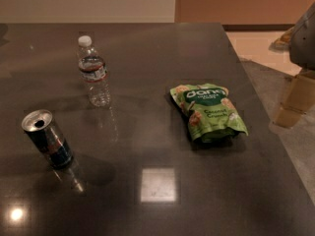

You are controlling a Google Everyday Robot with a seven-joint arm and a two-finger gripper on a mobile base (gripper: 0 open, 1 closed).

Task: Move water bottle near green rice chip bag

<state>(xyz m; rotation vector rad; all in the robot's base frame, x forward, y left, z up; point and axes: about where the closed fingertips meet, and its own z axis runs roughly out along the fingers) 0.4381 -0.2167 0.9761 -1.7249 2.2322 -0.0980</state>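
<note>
The water bottle (93, 73) is a small clear ribbed bottle with a white cap and a white-and-red label. It stands upright on the dark table at the back left. The green rice chip bag (208, 111) lies flat right of the table's centre, well apart from the bottle. My gripper (294, 98) shows at the right edge of the camera view as a grey and tan shape. It is beyond the table's right side, far from the bottle and to the right of the bag, and it holds nothing that I can see.
A dark blue-and-silver drink can (47, 139) stands upright at the front left of the table (157, 200). The table's right edge runs diagonally from the back toward the front right. Beyond it is light floor (256, 43).
</note>
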